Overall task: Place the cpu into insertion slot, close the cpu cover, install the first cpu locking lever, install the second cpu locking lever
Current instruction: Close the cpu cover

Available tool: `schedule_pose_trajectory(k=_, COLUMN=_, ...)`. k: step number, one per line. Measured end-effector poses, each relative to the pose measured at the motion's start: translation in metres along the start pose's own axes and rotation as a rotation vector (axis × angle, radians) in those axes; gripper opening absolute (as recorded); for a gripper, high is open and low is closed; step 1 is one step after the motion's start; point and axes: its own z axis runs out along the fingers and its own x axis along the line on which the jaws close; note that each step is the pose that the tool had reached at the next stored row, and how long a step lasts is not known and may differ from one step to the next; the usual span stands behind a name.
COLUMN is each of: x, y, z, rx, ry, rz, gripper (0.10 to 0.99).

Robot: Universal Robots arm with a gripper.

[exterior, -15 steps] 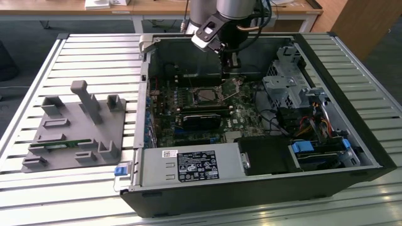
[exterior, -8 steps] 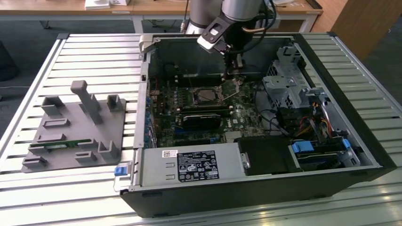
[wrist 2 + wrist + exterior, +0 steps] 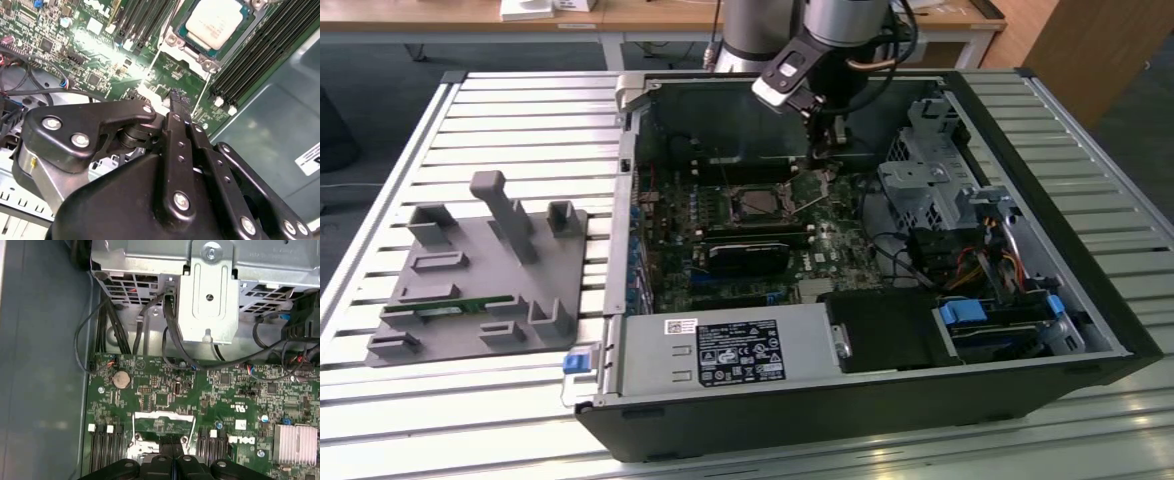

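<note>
claw (image 3: 175, 98) hovers near the cpu (image 3: 220, 22), memory slots (image 3: 256, 54) flanking it.

1. The table (image 3: 520, 120) has a top of pale metal slats with dark gaps between them, running from the exterior view's left to its right.
2. Beyond its far edge stands a wooden desk (image 3: 654, 18) on white legs, with white things (image 3: 540, 8) lying on it toward the exterior view's left.
3. The floor (image 3: 374, 60) under the desk is dark grey-blue.
4. Far off on the exterior view's right, a wooden panel (image 3: 1081, 40) stands upright.
5. The light is even, and the slats shine softly.
</note>
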Motion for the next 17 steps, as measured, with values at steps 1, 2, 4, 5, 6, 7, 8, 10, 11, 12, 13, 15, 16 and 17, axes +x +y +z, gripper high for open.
schedule_pose_trajectory(k=1, x=0.0002, y=0.0011, z=0.0004, rx=0.000, ry=0.0000, rz=0.000, gripper=0.106)
schedule_pose_trajectory(k=2, x=0.0004, y=0.0024, z=0.0007, rx=0.000, ry=-0.0002, rz=0.000, gripper=0.106)
schedule_pose_trajectory(k=4, x=0.0008, y=0.0049, z=0.0017, rx=0.000, ry=-0.0001, rz=0.000, gripper=0.106)
schedule_pose_trajectory(k=5, x=0.0009, y=0.0058, z=0.0022, rx=0.000, ry=-0.0002, rz=0.001, gripper=0.106)
schedule_pose_trajectory(k=6, x=0.0010, y=0.0066, z=0.0027, rx=0.000, ry=-0.0005, rz=0.001, gripper=0.106)
schedule_pose_trajectory(k=7, x=0.0010, y=0.0075, z=0.0033, rx=0.000, ry=-0.0008, rz=0.002, gripper=0.106)
schedule_pose_trajectory(k=8, x=0.0011, y=0.0085, z=0.0043, rx=0.000, ry=-0.0008, rz=0.003, gripper=0.106)
schedule_pose_trajectory(k=10, x=0.0013, y=0.0115, z=0.0066, rx=0.000, ry=-0.0009, rz=0.006, gripper=0.106)
schedule_pose_trajectory(k=11, x=0.0015, y=0.0132, z=0.0079, rx=0.000, ry=-0.0009, rz=0.009, gripper=0.106)
schedule_pose_trajectory(k=12, x=0.0018, y=0.0148, z=0.0092, rx=0.000, ry=-0.0010, rz=0.011, gripper=0.106)
schedule_pose_trajectory(k=13, x=0.0021, y=0.0163, z=0.0106, rx=0.000, ry=-0.0011, rz=0.013, gripper=0.106)
schedule_pose_trajectory(k=15, x=0.0032, y=0.0186, z=0.0124, rx=0.000, ry=-0.0014, rz=0.015, gripper=0.106)
schedule_pose_trajectory(k=16, x=0.0037, y=0.0197, z=0.0133, rx=0.000, ry=-0.0013, rz=0.016, gripper=0.106)
schedule_pose_trajectory(k=17, x=0.0042, y=0.0208, z=0.0141, rx=0.000, ry=-0.0014, rz=0.019, gripper=0.106)
